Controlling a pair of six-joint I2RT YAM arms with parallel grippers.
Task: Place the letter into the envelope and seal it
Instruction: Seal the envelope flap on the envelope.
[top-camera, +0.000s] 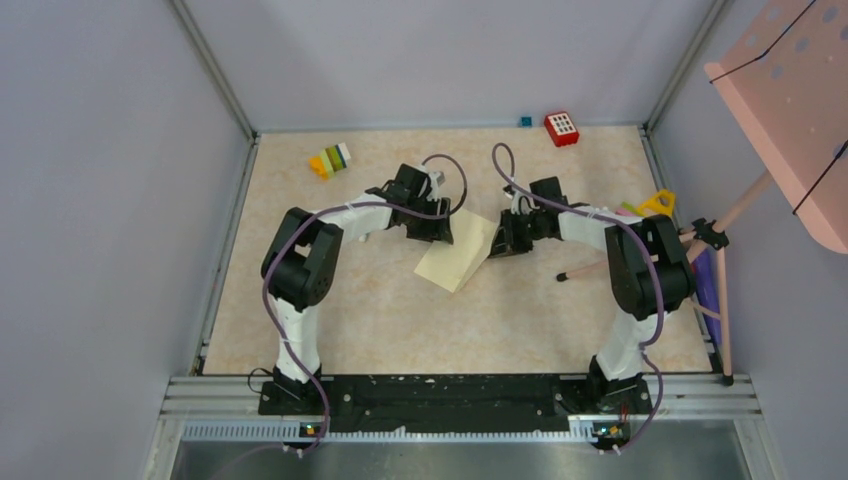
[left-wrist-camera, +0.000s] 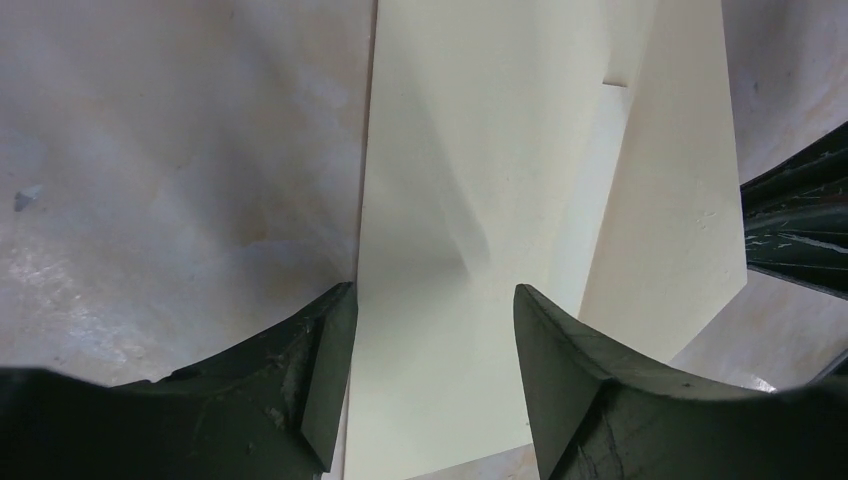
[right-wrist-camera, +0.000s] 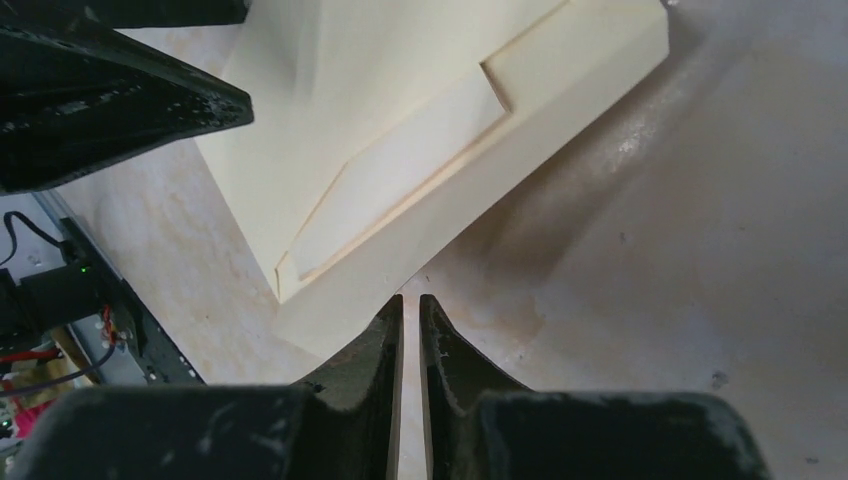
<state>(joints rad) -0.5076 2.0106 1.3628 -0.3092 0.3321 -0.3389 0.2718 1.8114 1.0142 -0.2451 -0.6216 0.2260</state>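
Note:
The pale cream envelope (top-camera: 458, 258) lies on the table between both grippers, its folded flap panels facing up (right-wrist-camera: 400, 130). My left gripper (top-camera: 436, 231) hovers over its left part, open, the fingers standing apart with the paper (left-wrist-camera: 470, 160) lying under them and nothing pinched (left-wrist-camera: 432, 300). At the envelope's right edge my right gripper (top-camera: 506, 241) is low on the table. Its jaws are shut to a thin slit with nothing between them (right-wrist-camera: 411, 300), and the tips sit just off the envelope's near corner. The letter is not visible as a separate sheet.
Coloured blocks (top-camera: 330, 160) lie at the back left, with a red block (top-camera: 561, 128) and a small blue cube (top-camera: 525, 121) by the back wall. At the right stand a yellow piece (top-camera: 658, 203), a wooden stick (top-camera: 600, 265) and a pink perforated stand (top-camera: 790, 90).

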